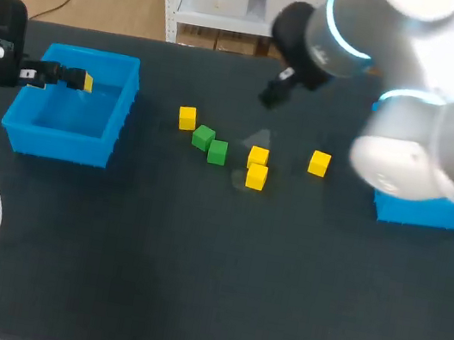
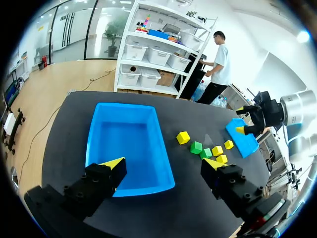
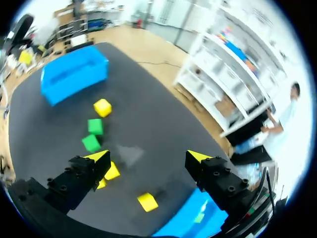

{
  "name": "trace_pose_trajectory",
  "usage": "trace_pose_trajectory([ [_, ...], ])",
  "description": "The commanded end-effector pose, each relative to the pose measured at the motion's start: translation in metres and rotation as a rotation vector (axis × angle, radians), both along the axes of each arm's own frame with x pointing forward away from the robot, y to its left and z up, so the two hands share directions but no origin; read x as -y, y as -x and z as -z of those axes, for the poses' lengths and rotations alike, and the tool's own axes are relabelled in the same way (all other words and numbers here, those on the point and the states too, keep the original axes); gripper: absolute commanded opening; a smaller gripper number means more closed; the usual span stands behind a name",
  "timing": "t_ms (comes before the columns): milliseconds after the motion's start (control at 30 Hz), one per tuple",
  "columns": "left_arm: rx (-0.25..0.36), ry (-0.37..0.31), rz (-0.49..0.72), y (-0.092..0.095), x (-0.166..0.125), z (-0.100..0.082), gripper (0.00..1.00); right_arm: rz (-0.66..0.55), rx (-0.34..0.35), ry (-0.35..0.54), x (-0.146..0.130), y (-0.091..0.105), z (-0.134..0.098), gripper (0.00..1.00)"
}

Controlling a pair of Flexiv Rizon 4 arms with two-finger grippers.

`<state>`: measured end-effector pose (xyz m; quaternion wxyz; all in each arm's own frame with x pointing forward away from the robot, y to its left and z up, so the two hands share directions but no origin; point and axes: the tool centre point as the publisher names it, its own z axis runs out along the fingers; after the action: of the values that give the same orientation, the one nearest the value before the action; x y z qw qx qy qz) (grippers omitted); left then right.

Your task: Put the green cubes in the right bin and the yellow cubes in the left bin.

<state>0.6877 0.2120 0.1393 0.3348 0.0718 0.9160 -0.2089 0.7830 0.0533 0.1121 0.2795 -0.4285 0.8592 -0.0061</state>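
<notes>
While the left end effector [image 2: 162, 168] is hovering over the left bin [image 1: 57, 144] by the left edge of the surface [image 1: 190, 286], its fingers are standing spread wide with nothing between them. The right end effector [image 3: 147, 158] is hanging high over the middle, toward the far edge, likewise spread and empty. The right bin [image 1: 429, 214] is sitting by the right edge, mostly hidden under that arm.

Six cubes are lying loose between the bins. The two green cubes [image 1: 203, 137] are sitting corner to corner, touching or nearly so, with one yellow cube [image 1: 187, 117] just beside them toward the left edge. Two more yellow cubes [image 1: 258, 156] are sitting hard against each other just beside the green pair on the other side. A lone yellow cube [image 1: 319, 163] is lying apart, nearer the right bin.

To my eye the crowding is the hazard. Fingers coming down this wide could be shoving a neighbour askew or pinching two cubes at once, and a yellow one could be riding along into the wrong bin.
</notes>
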Motion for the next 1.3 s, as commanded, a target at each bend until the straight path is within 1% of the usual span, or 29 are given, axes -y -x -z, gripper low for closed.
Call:
trace_pose_trajectory([
  [33,-0.004,-0.006,-0.004,-0.001,0.002,-0.001,1.0,-0.399,-0.163,0.188,-0.021,0.007,0.001,1.0],
  [67,-0.004,-0.006,-0.004,-0.001,0.002,-0.001,1.0,-0.435,-0.179,0.209,-0.023,0.012,0.004,1.0],
  [167,-0.004,-0.006,-0.004,-0.001,0.002,-0.001,1.0,-0.513,-0.197,0.26,-0.029,0.022,0.015,1.0],
  [267,-0.004,-0.006,-0.004,-0.001,0.002,-0.001,1.0,-0.551,-0.228,0.305,-0.031,0.031,0.032,1.0],
  [367,-0.004,-0.006,-0.004,-0.001,0.002,-0.001,1.0,-0.552,-0.266,0.31,-0.035,0.038,0.044,1.0],
  [467,-0.004,-0.006,-0.004,-0.001,0.002,-0.001,1.0,-0.561,-0.281,0.305,-0.041,0.044,0.054,1.0],
  [567,-0.004,-0.006,-0.004,-0.001,0.002,-0.001,1.0,-0.566,-0.288,0.299,-0.051,0.046,0.062,1.0],
  [767,-0.004,-0.006,-0.004,-0.001,0.002,-0.001,1.0,-0.559,-0.298,0.277,-0.066,0.038,0.072,1.0],
  [1067,-0.004,-0.006,-0.004,-0.001,0.002,-0.001,1.0,-0.518,-0.32,0.272,-0.069,0.035,0.087,1.0],
  [1300,-0.004,-0.006,-0.004,-0.001,0.002,-0.001,1.0,-0.509,-0.333,0.26,-0.07,0.044,0.097,1.0],
])
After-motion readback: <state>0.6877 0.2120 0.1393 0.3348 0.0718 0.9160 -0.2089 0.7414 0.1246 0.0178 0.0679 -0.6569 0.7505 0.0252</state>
